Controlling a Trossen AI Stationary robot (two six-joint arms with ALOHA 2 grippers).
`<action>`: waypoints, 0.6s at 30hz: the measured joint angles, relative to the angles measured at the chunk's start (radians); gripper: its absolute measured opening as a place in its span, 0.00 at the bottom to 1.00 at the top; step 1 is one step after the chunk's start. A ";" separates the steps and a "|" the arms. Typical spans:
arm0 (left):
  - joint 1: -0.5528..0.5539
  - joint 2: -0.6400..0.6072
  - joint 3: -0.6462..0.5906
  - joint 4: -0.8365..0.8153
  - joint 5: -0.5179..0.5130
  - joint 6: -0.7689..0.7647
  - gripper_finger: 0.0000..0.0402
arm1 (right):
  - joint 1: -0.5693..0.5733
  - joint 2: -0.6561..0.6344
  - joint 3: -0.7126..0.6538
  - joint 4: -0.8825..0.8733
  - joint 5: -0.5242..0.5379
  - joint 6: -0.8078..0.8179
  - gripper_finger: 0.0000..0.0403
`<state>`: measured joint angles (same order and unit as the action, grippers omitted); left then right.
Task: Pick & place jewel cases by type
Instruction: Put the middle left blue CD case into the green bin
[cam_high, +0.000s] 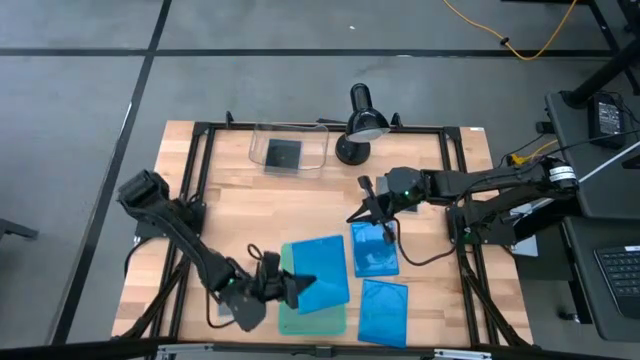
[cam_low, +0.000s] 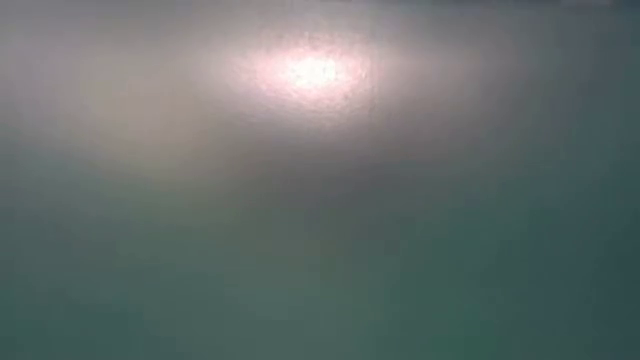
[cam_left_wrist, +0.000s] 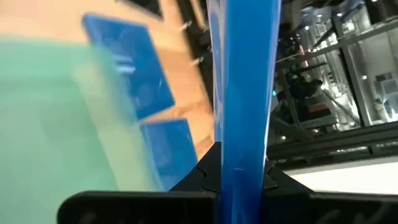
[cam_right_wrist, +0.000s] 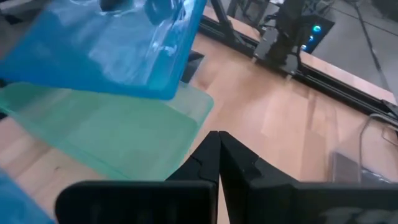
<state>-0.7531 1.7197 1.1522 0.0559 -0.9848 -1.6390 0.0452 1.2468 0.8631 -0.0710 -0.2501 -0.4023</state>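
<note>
Blue jewel case (cam_left_wrist: 244, 93) edge-on in left pincer (cam_left_wrist: 239, 177), flat overhead

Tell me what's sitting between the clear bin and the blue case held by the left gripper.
Nothing: in the high view, bare wooden table lies between the clear bin and the blue case in the left gripper.

The blue jewel cases (cam_high: 375, 250) are showing glossy, translucent plastic; the green tray (cam_right_wrist: 118, 134) is looking frosted plastic; the table (cam_high: 300, 205) is showing pale, smooth wood.
</note>
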 joint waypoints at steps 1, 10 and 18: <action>-0.008 0.012 0.000 -0.002 0.001 -0.030 0.02 | 0.000 -0.005 0.000 -0.004 -0.012 0.000 0.02; -0.038 0.053 0.000 -0.101 0.129 -0.203 0.02 | 0.000 -0.039 0.000 -0.076 -0.015 -0.004 0.02; -0.035 0.054 0.000 -0.253 0.257 -0.367 0.02 | 0.000 -0.039 0.000 -0.083 -0.016 -0.030 0.02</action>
<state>-0.7885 1.7737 1.1522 -0.1975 -0.7273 -2.0060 0.0456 1.2076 0.8631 -0.1544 -0.2657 -0.4322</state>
